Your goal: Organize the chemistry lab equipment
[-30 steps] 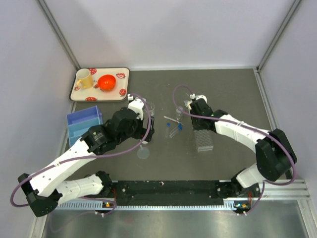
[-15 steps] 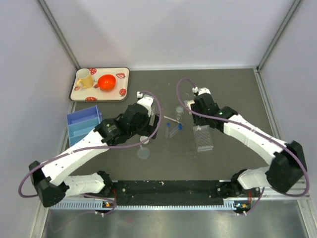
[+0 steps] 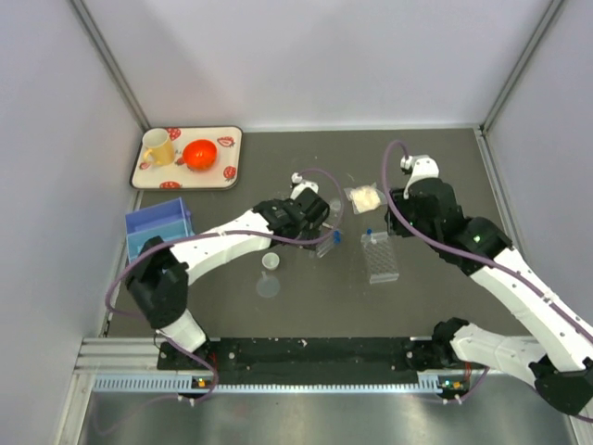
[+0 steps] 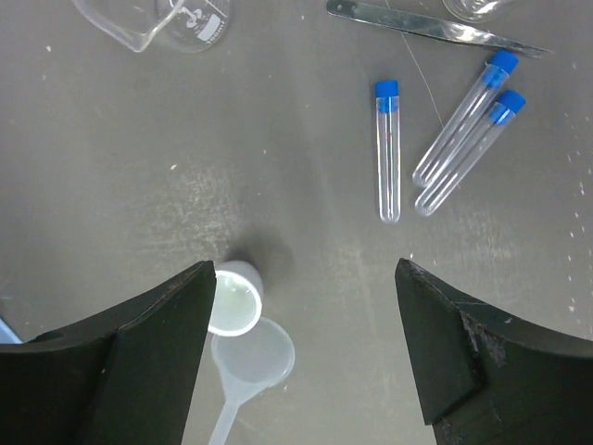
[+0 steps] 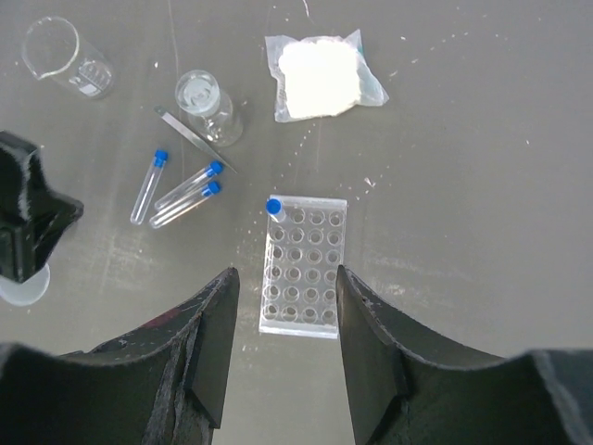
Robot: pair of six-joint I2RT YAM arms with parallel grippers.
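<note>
Three blue-capped tubes (image 4: 387,153) lie loose on the table, also in the right wrist view (image 5: 176,193) and the top view (image 3: 324,244). My left gripper (image 4: 306,352) is open and empty above the table just near of them; it also shows in the top view (image 3: 320,222). A small round cup (image 4: 233,297) and a clear funnel (image 4: 252,357) sit by its left finger. The gridded clear rack (image 5: 303,266) holds one blue-capped tube (image 5: 274,207) in a corner hole. My right gripper (image 5: 283,352) is open and empty high above the rack (image 3: 381,258).
A thin metal rod (image 4: 435,26), a beaker (image 5: 65,56), a small glass vial (image 5: 206,102) and a bag of white powder (image 5: 320,74) lie beyond the tubes. A tray (image 3: 227,176) with the yellow mug (image 3: 157,146) and red bowl (image 3: 199,153) is far left. A blue bin (image 3: 156,232) is left.
My left arm has stretched right, from the beaker to over the loose tubes. My right gripper has lifted back to the right off the rack, where one tube now stands.
</note>
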